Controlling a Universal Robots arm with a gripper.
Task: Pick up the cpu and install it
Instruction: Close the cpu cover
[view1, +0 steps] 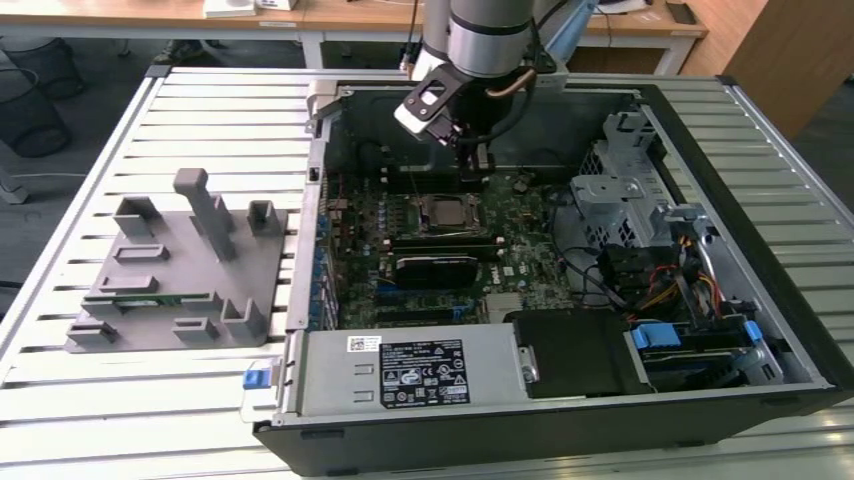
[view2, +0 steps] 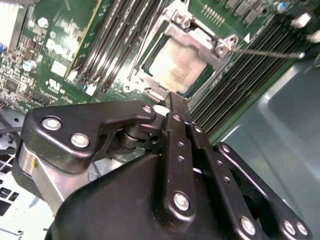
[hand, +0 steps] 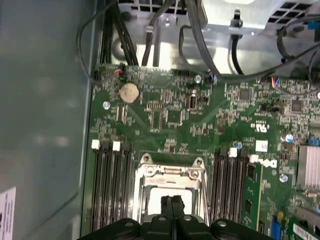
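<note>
Two hazards face you here, both at the socket. The black two-fingered gripper (hand: 171, 201) has its fingers pressed together with nothing between them. In the first wrist view its tips hang right over the cpu (hand: 152, 197), the small flat square chip with a pale silver-grey top. That chip lies inside the silver metal socket frame (hand: 145, 172) on the green motherboard (hand: 165, 120), deep in the open black computer case (view1: 561, 435). In the second wrist view it looks level in the frame's opening, though you cannot tell from these pictures whether it sits fully down on its contacts. If the closed tips come down off-centre, they could tip or skid the chip, bend the contacts beneath it, or scratch its top. The thin wire lever (view2: 265, 52) sticks out sideways from the frame across the long black memory slots (view2: 235, 85) and looks unlatched. A sideways sweep of the fingers could catch it and jolt the frame while the chip is loose under it. Keep an eye on the case walls too, because the arm reaches well down between them and has little room to swing.
</note>
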